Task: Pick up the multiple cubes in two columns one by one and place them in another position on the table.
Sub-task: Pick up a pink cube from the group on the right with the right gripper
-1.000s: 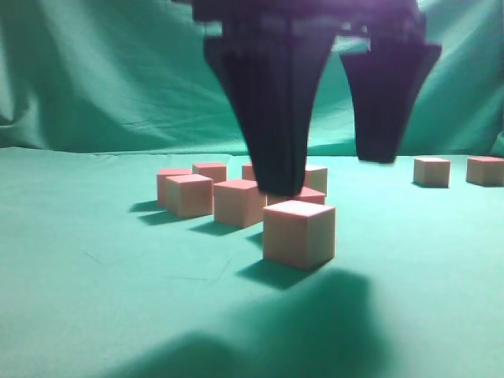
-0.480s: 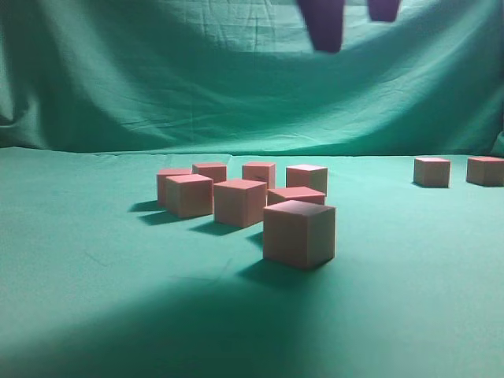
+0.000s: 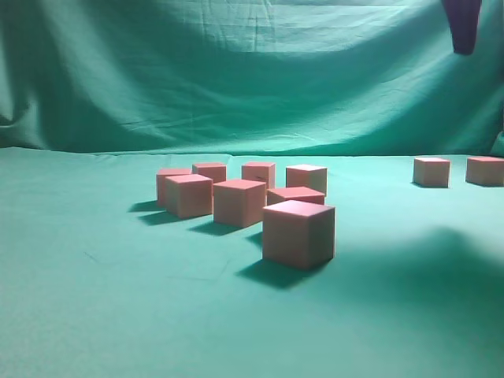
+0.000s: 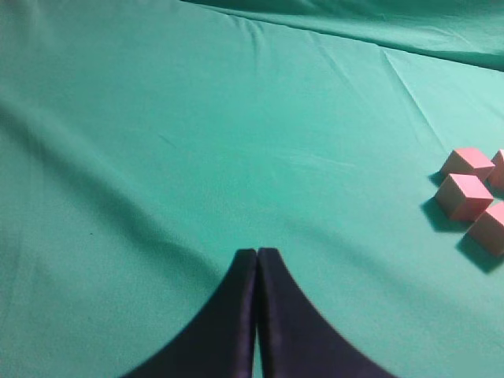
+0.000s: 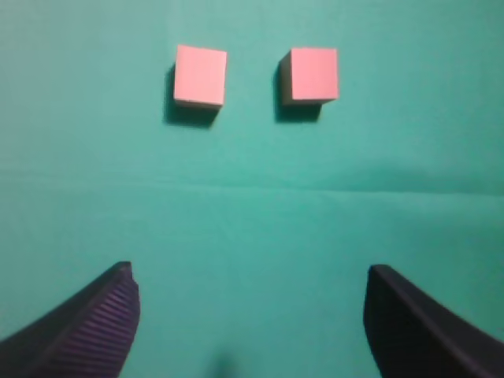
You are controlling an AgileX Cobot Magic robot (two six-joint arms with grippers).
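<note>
Cubes sat in two groups on the table (image 3: 94, 299). We counted a main cluster (image 3: 244, 201) of eight left of centre, tightly bunched, with the nearest cube (image 3: 298, 233) standing a little forward of the others. Two cubes still to be picked up stood side by side, well apart from the cluster, at the far right.

The right gripper (image 5: 248, 315) had its jaws wide apart and held nothing. In its wrist view it hung above bare cloth, with the pair of cubes (image 5: 200, 75) just beyond its fingers. In the exterior view only one dark finger (image 3: 461, 24) showed at the top right corner, high over the table. The left gripper (image 4: 257, 260) had its fingers pressed together, empty, over open cloth, with a few cluster cubes (image 4: 463, 195) at the right edge of its view.

Risks we judged from here:
- The cluster was packed close. A finger coming down beside one cube could shove its neighbour and break the columns.
- The far cubes sat partly hidden behind the near ones, so a descent aimed from a low angle could miss the centre and tip a cube.
- The cloth was creased, and a cube set on a fold might rock.
- A drop placed near the cluster could knock a cube out of line.
</note>
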